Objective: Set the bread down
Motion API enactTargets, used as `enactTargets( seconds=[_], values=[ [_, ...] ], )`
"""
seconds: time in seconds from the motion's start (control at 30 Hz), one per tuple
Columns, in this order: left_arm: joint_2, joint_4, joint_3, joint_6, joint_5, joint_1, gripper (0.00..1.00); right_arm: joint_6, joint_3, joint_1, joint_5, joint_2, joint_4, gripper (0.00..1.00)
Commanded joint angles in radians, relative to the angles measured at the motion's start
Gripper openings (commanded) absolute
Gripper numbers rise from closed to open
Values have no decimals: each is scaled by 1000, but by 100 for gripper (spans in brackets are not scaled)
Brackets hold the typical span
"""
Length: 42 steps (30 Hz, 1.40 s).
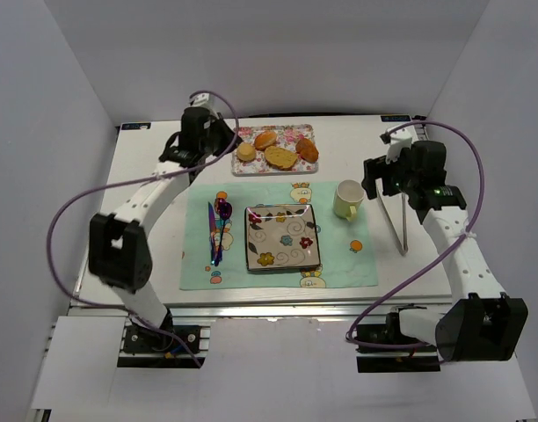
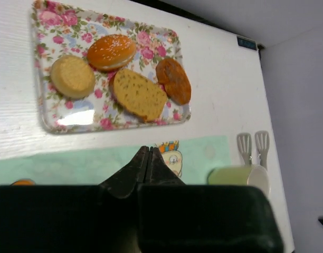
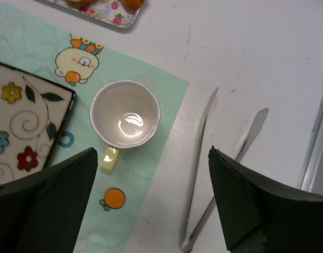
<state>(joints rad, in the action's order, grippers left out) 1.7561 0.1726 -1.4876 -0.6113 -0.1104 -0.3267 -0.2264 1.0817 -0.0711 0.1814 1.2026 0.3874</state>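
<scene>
Several bread pieces lie on a floral tray [image 1: 251, 170] at the back of the table: a sesame bun [image 2: 111, 51], a round bun half [image 2: 73, 76], a bread slice [image 2: 139, 95] and a brown piece [image 2: 173, 80]. A square flower-patterned plate [image 1: 249, 239] sits bare on the green placemat [image 1: 339, 264]. My left gripper [image 1: 218, 141] is shut and empty, held above the table beside the tray's left end; in its wrist view the fingertips [image 2: 146, 150] meet over the placemat's edge. My right gripper [image 3: 152, 153] is open and empty, above the metal tongs [image 3: 201, 158].
A pale yellow cup [image 1: 347, 199] stands on the placemat right of the plate, also in the right wrist view [image 3: 125, 113]. The tongs [image 1: 399, 224] lie on the bare table to the right. Coloured cutlery [image 1: 219, 230] lies left of the plate. White walls surround the table.
</scene>
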Motion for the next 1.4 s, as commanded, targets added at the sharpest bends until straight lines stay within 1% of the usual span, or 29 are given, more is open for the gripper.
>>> enactTargets(
  seconds=[0.0,0.07,0.1,0.13,0.17,0.2,0.23,0.27,0.3,0.33,0.37,0.47,0.57,0.6,0.63,0.73,0.8,0.87,0.93,0.97,1.03,1.07,1.1,1.13,1.17,1.27,1.3,1.33,1.37],
  values=[
    [-249,-33,241,59,55,5,0,-201,-37,48,147,-70,25,89],
    [-343,-44,347,59,73,8,0,-191,-43,106,161,-51,16,69],
    [-433,-45,445,58,96,9,0,-139,-33,134,182,-37,27,56],
    [-478,-47,493,55,109,12,0,-114,-34,164,202,-23,34,29],
    [-521,-45,538,42,139,15,5,-96,-39,227,220,-2,33,16],
    [-564,-44,579,35,155,17,13,-85,-45,256,239,8,34,13],
    [-605,-47,657,21,187,17,25,-96,-57,284,227,21,39,21],
    [-680,-44,693,-4,201,18,50,-112,-63,290,211,53,65,33],
    [-714,-39,722,-17,218,18,59,-131,-69,292,161,69,77,49],
    [-777,-32,775,-37,241,18,70,-151,-71,292,135,112,94,86],
    [-803,-30,800,-45,247,18,73,-162,-69,292,116,132,120,89],
    [-872,-9,860,-64,267,20,75,-182,-107,292,47,160,119,89],
    [-891,14,872,-67,271,20,75,-174,-147,281,-6,198,47,89],
    [-891,19,869,-65,273,20,75,-168,-147,277,-67,221,29,89],
    [-888,30,865,-56,275,20,75,-162,-144,274,-89,247,19,89],
    [-873,42,846,-39,279,20,76,-157,-146,272,-102,333,-19,89],
    [-860,41,839,-36,279,20,75,-159,-149,268,-89,363,-36,87],
    [-854,39,834,-38,281,20,75,-153,-147,255,-92,417,-53,83],
    [-850,31,837,-41,279,20,75,-145,-146,251,-98,461,-65,77],
    [-848,28,836,-47,279,18,76,-134,-138,251,-112,486,-85,72],
    [-846,28,834,-48,281,20,75,-130,-135,251,-115,503,-90,66],
    [-846,31,833,-48,281,20,75,-125,-132,251,-114,509,-90,65],
    [-846,33,831,-47,284,20,75,-122,-135,251,-112,514,-91,57],
    [-845,34,830,-47,285,20,75,-122,-137,251,-103,514,-103,53],
    [-845,36,829,-44,284,20,75,-122,-138,251,-100,514,-108,43],
    [-837,36,829,-44,281,20,75,-122,-138,251,-82,515,-120,29],
    [-836,36,825,-42,278,20,75,-131,-122,251,-68,509,-116,21],
    [-831,36,822,-41,278,20,75,-137,-109,251,-60,503,-111,21],
    [-830,36,819,-39,278,20,75,-146,-92,251,-48,494,-93,18]
  ],
)
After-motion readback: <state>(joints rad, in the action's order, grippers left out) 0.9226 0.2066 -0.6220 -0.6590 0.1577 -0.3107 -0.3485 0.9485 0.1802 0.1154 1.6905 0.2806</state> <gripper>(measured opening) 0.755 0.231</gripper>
